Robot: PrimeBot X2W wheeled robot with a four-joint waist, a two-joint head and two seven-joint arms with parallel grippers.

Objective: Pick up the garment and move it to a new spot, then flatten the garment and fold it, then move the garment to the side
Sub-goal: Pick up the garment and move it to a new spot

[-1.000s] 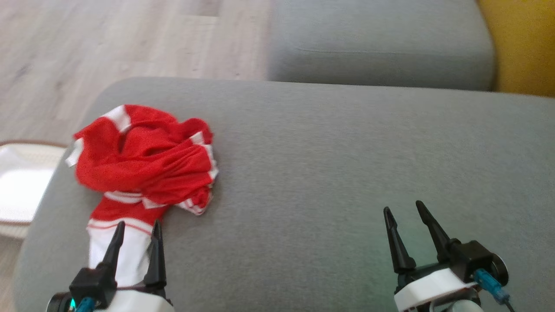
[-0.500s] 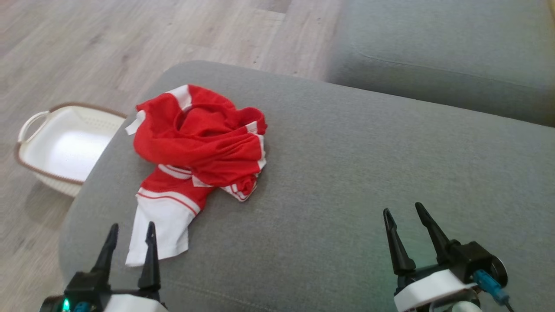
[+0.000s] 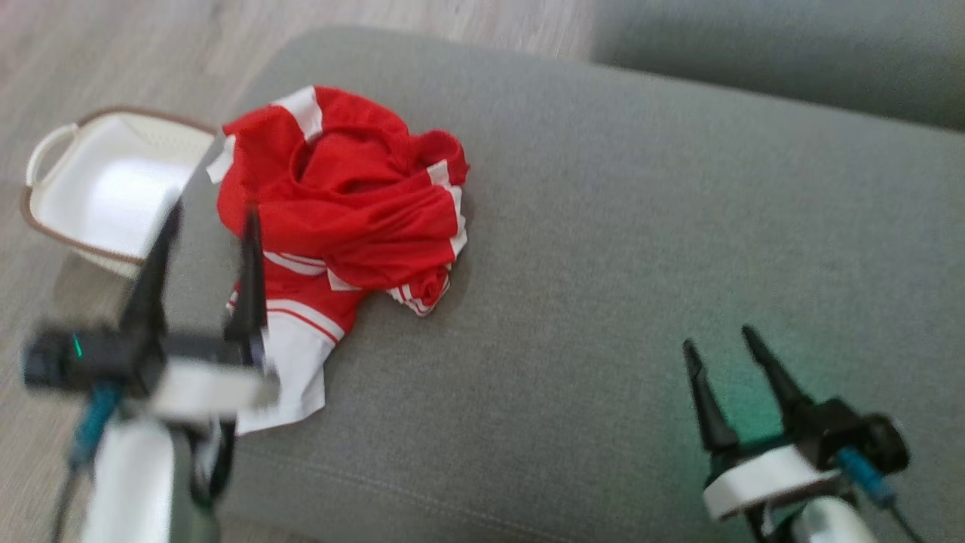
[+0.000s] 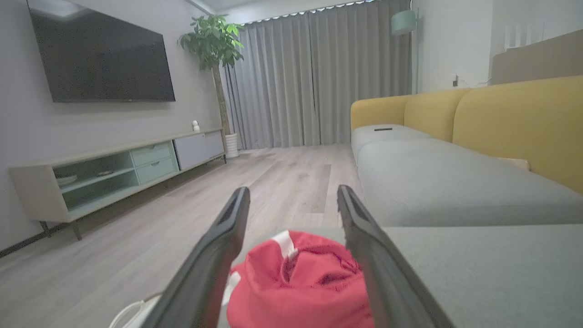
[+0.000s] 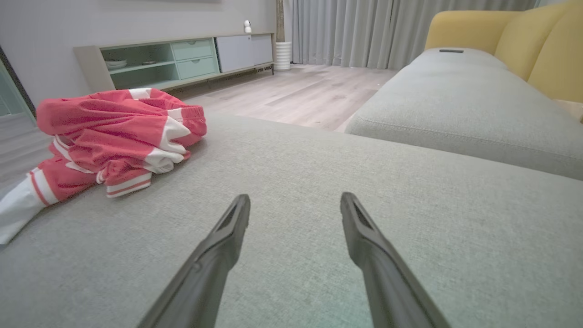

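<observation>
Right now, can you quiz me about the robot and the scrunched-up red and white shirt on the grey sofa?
1. True or false: the right gripper holds the crumpled red and white fabric garment.
2. What stands on the pale wooden floor beside the grey fabric sofa cushion?
A) a white plastic basket with a brown rim
B) a blue metal bucket
C) a green cardboard box
3. Fill in: the ___ gripper is nearer the garment.

Key: 1 false; 2 A; 3 left, the left gripper.
</observation>
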